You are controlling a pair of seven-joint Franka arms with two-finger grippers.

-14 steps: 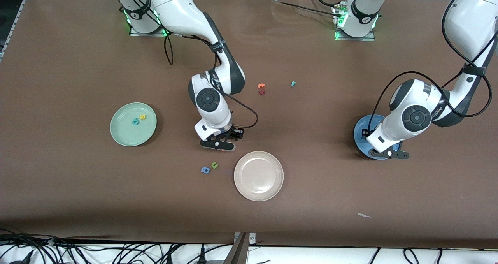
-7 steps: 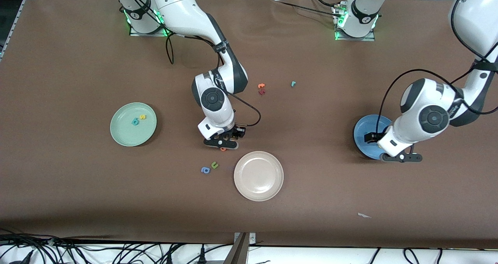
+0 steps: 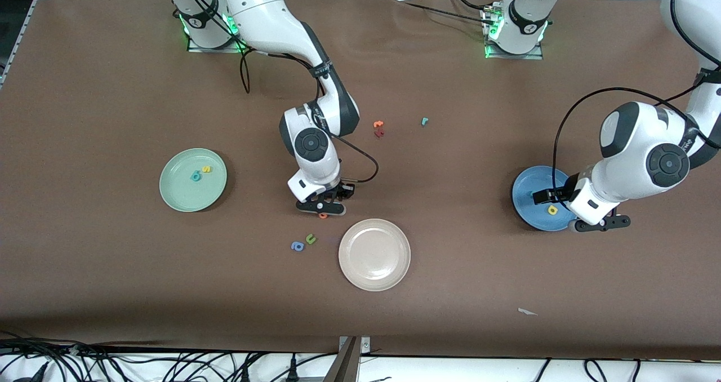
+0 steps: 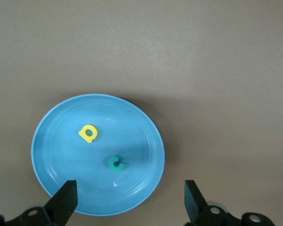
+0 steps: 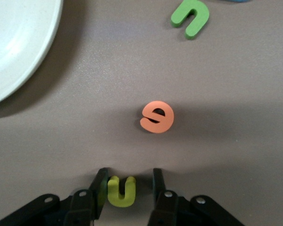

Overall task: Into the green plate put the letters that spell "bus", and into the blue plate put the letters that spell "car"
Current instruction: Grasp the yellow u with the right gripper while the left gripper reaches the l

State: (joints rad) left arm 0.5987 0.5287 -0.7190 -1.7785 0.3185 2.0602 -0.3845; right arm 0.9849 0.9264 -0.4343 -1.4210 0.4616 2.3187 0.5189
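On the table, a yellow "u" lies between the fingers of my right gripper. One finger touches it and the other stands a gap away. From the front, the gripper hides this letter. The green plate holds a teal "b" and a yellow "s". The blue plate holds a yellow "a" and a teal "c". My left gripper hangs open and empty over that plate's rim. A teal "r" lies mid-table.
An orange round letter lies just beyond the right fingertips. A green "u" and a blue "a" lie nearer the front camera, beside the beige plate. An orange letter and a dark red one sit near the teal "r".
My left gripper opened, rose and drew toward its own end of the table, uncovering the yellow "a" in the blue plate. My right gripper shifted slightly and narrowed its fingers around the yellow "u".
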